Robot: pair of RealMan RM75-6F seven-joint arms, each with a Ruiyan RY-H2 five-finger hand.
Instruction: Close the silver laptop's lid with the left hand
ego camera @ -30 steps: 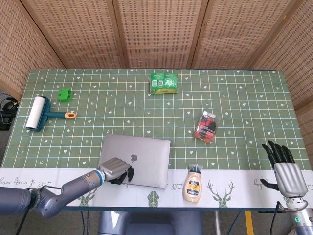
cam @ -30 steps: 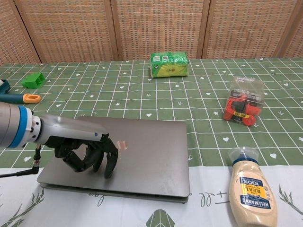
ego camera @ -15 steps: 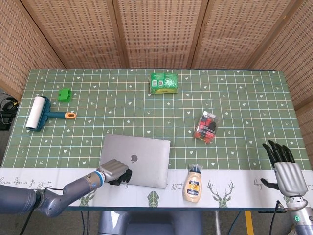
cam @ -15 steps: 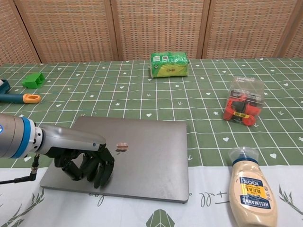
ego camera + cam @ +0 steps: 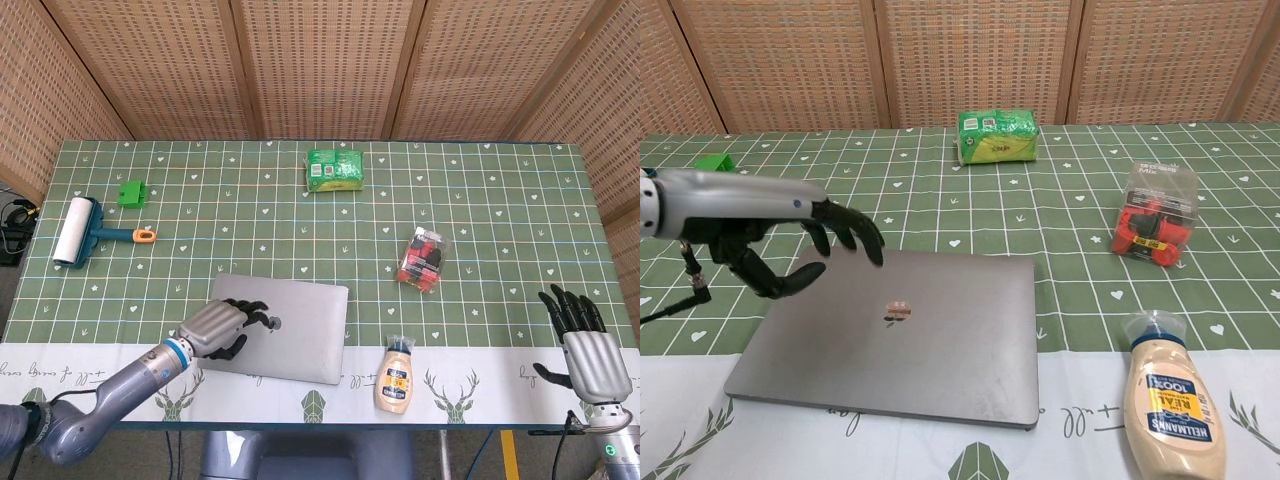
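Note:
The silver laptop [image 5: 285, 328] [image 5: 900, 335] lies flat on the table's front part with its lid down, logo facing up. My left hand [image 5: 215, 327] [image 5: 780, 240] hovers above the laptop's left side, lifted clear of the lid, fingers spread and holding nothing. My right hand [image 5: 583, 345] stays off the table's front right corner, fingers apart and empty; the chest view does not show it.
A mayonnaise bottle [image 5: 395, 377] [image 5: 1172, 400] lies right of the laptop. A red snack pack [image 5: 423, 259] [image 5: 1155, 225] sits further right. A green packet [image 5: 334, 169] [image 5: 997, 136] is at the back. A lint roller [image 5: 85, 232] and green block [image 5: 131, 193] occupy the left.
My left hand has lifted off the laptop's lid, risen and opened its fingers. The lid, pressed down a second ago, now lies flat and untouched. The right hand has not moved.

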